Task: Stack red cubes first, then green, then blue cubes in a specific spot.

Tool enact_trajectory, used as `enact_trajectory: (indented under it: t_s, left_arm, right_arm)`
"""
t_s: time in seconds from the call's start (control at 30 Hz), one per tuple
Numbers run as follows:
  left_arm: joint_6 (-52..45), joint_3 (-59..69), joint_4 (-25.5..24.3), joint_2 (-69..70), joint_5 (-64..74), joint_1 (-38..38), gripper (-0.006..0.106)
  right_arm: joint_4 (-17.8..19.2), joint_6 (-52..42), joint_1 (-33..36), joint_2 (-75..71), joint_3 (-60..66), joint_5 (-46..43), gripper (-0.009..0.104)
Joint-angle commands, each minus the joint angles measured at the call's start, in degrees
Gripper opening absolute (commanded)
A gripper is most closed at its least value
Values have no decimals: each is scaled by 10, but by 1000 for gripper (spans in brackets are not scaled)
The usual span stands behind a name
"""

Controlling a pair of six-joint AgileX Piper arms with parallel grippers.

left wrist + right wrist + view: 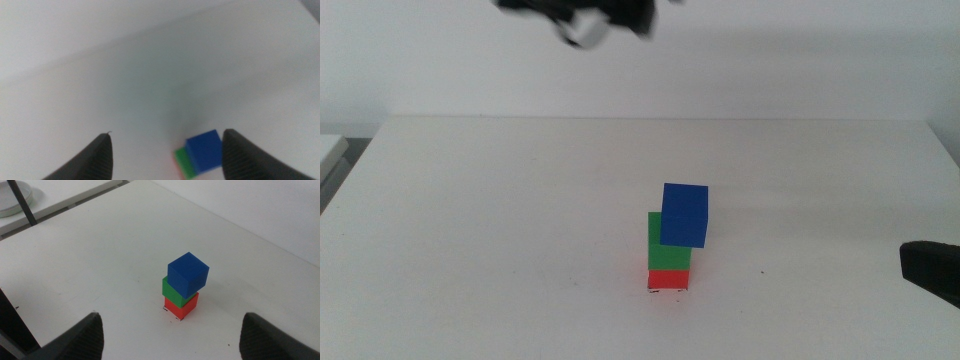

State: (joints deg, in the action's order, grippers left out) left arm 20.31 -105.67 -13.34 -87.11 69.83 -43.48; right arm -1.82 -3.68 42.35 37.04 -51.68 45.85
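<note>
A three-cube stack stands right of the table's centre. The red cube (669, 280) is at the bottom, over the pen marks of the specific spot (665, 292). The green cube (670, 258) rests on it. The blue cube (685, 214) sits on top, shifted to the right and overhanging. My left gripper (585, 20) is blurred, high above and behind the stack, open and holding nothing (166, 134). Its wrist view looks down on the blue cube (204, 150) and green cube (182, 161). My right gripper (930, 270) waits at the right edge, open (171, 315).
A tiny black dot (763, 271) lies on the table right of the stack. A white plate (12, 200) and a dark rod (22, 202) are beyond the table's left edge. A white object (330, 150) sits off the table's left side.
</note>
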Motion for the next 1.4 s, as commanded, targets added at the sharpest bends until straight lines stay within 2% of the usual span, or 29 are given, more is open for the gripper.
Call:
enact_trajectory:
  t_s: [0.0,0.13,0.17,0.23,0.3,0.43,0.57,0.67,0.8,1.0,1.37]
  left_arm:
    - [-51,-3,-18,46,1,1,72]
    - [-211,-1,-36,117,1,1,92]
    - [-233,3,-36,136,1,5,94]
    - [-237,21,-27,175,1,23,94]
    - [-237,53,5,215,1,59,94]
    - [-237,181,55,329,1,193,94]
    - [-237,356,66,461,-129,324,94]
    - [-234,451,76,540,-208,373,94]
    - [-224,510,88,593,-225,384,94]
    - [-224,512,133,630,-226,384,94]
    - [-224,526,140,647,-247,384,94]
  right_arm:
    - [1,-2,-3,-2,2,-8,93]
    - [1,-2,-3,-2,2,-8,93]
    - [1,-2,-3,-2,2,-8,93]
    - [1,-2,-3,-2,2,-8,93]
    - [3,-2,-3,-2,2,-8,93]
    - [-5,-2,-3,-3,2,-8,93]
    - [-5,-2,-3,-2,2,-8,93]
    - [-5,-2,-3,-2,2,-8,93]
    - [-8,-2,-3,-2,2,-8,93]
    - [-9,-2,-3,-2,2,-8,93]
    - [-14,-2,-3,-2,2,-8,93]
